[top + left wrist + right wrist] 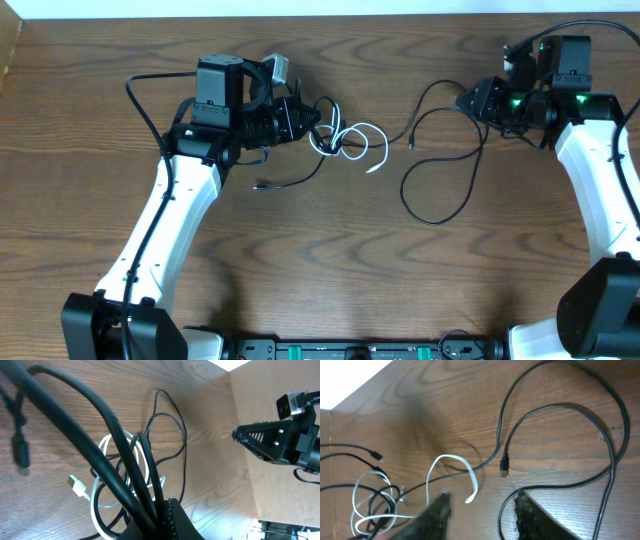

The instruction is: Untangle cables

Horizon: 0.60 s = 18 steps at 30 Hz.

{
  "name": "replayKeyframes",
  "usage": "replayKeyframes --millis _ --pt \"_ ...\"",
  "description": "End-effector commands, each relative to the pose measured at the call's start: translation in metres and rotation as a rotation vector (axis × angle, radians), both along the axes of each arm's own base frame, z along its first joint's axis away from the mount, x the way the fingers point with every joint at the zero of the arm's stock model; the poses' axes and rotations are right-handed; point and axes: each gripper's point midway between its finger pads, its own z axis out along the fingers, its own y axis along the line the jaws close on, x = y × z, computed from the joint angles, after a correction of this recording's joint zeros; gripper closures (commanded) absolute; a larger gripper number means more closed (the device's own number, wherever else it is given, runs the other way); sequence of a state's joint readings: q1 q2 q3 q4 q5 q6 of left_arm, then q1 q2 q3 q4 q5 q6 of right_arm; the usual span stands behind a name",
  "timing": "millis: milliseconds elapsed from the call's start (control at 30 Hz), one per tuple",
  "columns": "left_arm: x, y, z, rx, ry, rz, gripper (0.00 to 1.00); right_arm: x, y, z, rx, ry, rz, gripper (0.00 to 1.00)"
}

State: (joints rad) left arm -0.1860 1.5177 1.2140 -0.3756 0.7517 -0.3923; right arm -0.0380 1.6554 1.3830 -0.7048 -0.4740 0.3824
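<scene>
The tangle of thin black cables (pixel 328 128) and one white cable (pixel 383 150) lies at the table's upper middle. My left gripper (pixel 308 122) is at the tangle's left edge, shut on black cable strands (pixel 150 475). The white cable (pixel 93 510) loops just beyond the fingers (pixel 167 512). A long black cable (pixel 438 221) runs from the tangle into a loop to the right, with its plug (pixel 503 467) on the table. My right gripper (pixel 467 100) is open and empty above that cable, which runs beside one of its fingers (pixel 481 507).
A black plug end (pixel 260 186) trails from the tangle toward the front left. The white cable's free end (pixel 468 499) lies between the tangle and the right gripper. A pale wall (pixel 260 405) bounds the table's far side.
</scene>
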Motion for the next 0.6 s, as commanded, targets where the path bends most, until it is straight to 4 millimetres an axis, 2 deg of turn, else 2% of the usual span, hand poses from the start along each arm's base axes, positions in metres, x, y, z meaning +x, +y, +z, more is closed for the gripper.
replayKeyframes --millis 0,100,267,400,567 --pt "0.002 0.002 0.002 0.008 -0.015 -0.001 0.93 -0.001 0.015 0.013 0.034 -0.050 0.073 0.55" --pt "0.002 0.002 0.002 0.007 -0.014 0.000 0.93 -0.008 0.046 0.023 0.078 -0.104 0.223 0.53" --pt "0.005 0.001 0.005 -0.067 0.082 0.088 0.93 -0.022 0.092 0.025 0.066 -0.141 0.377 0.47" --pt "0.013 0.008 0.004 -0.195 0.306 0.316 0.92 -0.032 0.120 0.022 0.033 -0.151 0.451 0.45" --pt "0.018 0.013 0.001 -0.431 0.673 0.639 0.93 -0.039 0.136 0.020 -0.002 -0.166 0.503 0.44"
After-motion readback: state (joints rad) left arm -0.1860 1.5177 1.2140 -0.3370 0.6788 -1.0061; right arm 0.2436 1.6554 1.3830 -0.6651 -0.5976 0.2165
